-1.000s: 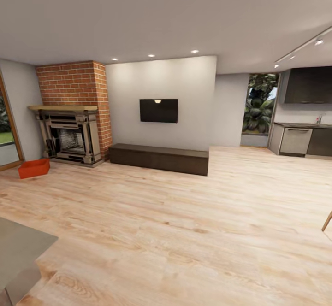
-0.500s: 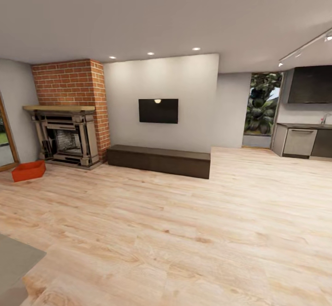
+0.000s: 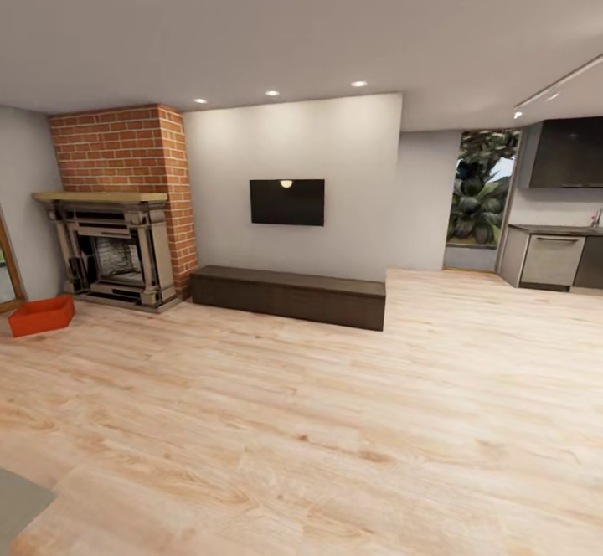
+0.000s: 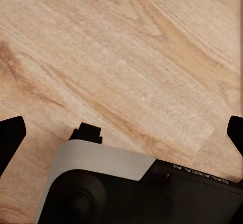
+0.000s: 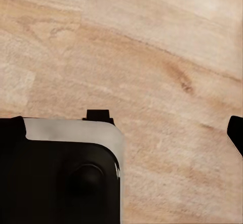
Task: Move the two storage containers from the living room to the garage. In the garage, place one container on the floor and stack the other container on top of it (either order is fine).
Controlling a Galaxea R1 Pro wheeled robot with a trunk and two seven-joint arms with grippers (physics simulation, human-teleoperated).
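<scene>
Head view: one bin [image 3: 42, 315] is seen at lower left, beside fireplace [image 3: 113, 254].
Handling: judged light, stiff; best gripped at rim.
Fingers: both pairs spread, empty.

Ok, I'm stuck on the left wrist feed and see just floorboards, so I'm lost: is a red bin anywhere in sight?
Observer: Yes. In the head view a red bin sits on the wood floor, far off on the left.
Operator: What's beside it?
Observer: A brick fireplace, just to its right against the wall.
Operator: And the right tool?
Observer: The right tool is open, with nothing between its fingers, over bare floorboards.
</scene>
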